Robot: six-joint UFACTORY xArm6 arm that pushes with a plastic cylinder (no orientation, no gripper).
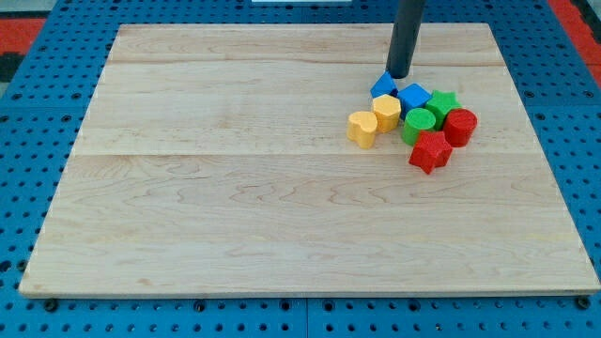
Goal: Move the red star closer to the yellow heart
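The red star (430, 151) lies at the lower right of a tight cluster of blocks, right of the board's middle. The yellow heart (362, 129) sits at the cluster's left end, apart from the star. Between them stand a yellow hexagon block (387, 112) and a green cylinder (419, 123), which touches the star. My tip (398, 75) comes down from the view's top and rests just above the cluster, touching or almost touching a blue triangle block (382, 85).
A blue cube-like block (413, 96), a green star (442, 102) and a red cylinder (460, 125) fill the cluster's right side. The wooden board (235, 207) lies on a blue pegboard table (28, 169).
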